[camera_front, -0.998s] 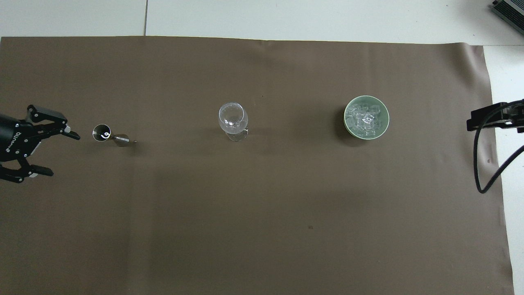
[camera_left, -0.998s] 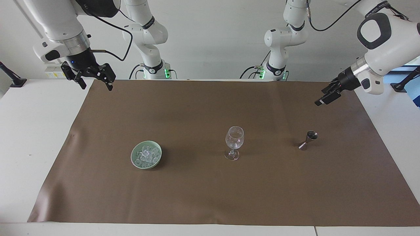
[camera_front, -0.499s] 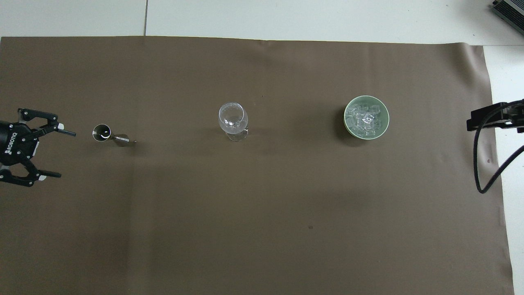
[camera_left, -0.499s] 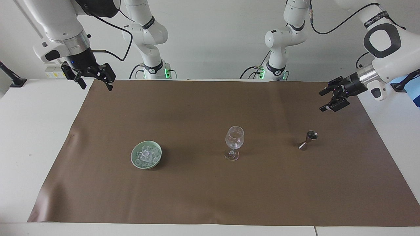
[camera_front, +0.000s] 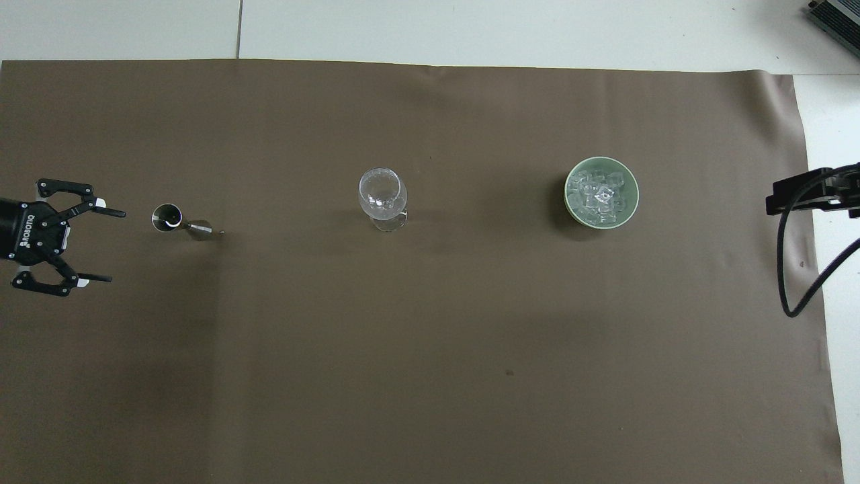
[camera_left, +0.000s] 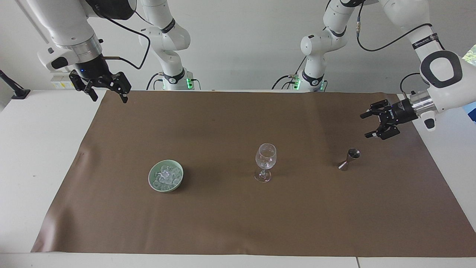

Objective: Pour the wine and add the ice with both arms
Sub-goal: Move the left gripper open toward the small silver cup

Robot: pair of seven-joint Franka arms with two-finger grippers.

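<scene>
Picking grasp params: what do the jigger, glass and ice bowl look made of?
Jigger: likely polished metal, silvery with glints.
Wine glass: clear glass or plastic; the mat shows through it.
Bowl: pale green, smooth and opaque, probably glazed ceramic.

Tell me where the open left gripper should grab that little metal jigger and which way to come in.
Probably the narrow waist of the jigger, where its two cones meet. It stands upright near the left arm's end of the brown mat, so the left gripper, open and up in the air beside it, could come in level from that end and close across the waist.
</scene>
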